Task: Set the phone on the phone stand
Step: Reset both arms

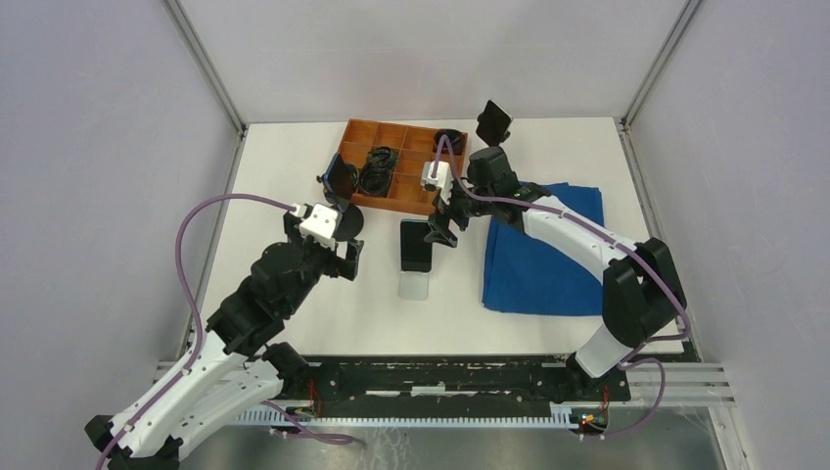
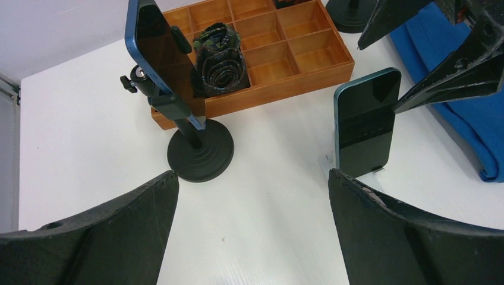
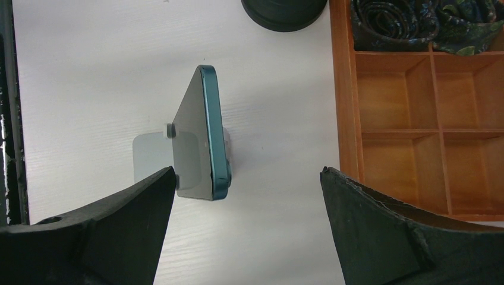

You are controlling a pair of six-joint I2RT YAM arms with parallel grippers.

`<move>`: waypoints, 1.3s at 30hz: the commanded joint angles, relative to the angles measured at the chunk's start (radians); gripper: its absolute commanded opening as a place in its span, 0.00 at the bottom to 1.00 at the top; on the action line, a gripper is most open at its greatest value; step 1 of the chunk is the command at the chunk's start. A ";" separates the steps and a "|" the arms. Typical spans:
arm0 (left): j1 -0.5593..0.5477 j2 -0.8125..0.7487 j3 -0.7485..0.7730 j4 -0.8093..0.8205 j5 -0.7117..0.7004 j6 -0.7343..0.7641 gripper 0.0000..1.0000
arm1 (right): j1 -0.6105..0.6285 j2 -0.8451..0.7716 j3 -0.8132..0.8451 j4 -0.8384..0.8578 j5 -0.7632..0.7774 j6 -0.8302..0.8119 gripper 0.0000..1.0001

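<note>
At mid-table, a teal phone (image 1: 416, 244) is leaning tilted on a clear stand (image 1: 415, 285), with bare tabletop lying open along its side edges. The left gripper (image 2: 252, 173) and right gripper (image 3: 246, 171) are hovering nearby, both spread wide and holding nothing.

Robot lab, grey-walled enclosure (image 1: 98, 147), white table (image 1: 284, 166)

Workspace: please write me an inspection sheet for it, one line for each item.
Surface: white table, flat.
Job's things: teal phone leaning on clear stand; blue phone held on black stand; second black stand holding a dark phone.
Clutter: wooden tray with rolled tie; blue cloth at right.
Claws: left claw open, empty; right claw open, empty, beside the teal phone.
Cables: purple cables looped along both arms.
Surroundings: grey walls, metal frame.
</note>
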 commanded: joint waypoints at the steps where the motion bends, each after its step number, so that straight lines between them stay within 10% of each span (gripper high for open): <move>1: 0.006 -0.002 0.017 0.008 0.017 0.025 1.00 | -0.021 -0.074 -0.019 0.006 -0.008 -0.033 0.98; 25: 0.081 -0.063 0.007 0.082 -0.055 -0.042 1.00 | -0.466 -0.459 -0.296 0.101 -0.040 -0.077 0.98; 39: 0.716 0.243 0.180 0.175 0.277 -0.315 1.00 | -0.647 -0.651 -0.443 0.358 0.550 0.111 0.98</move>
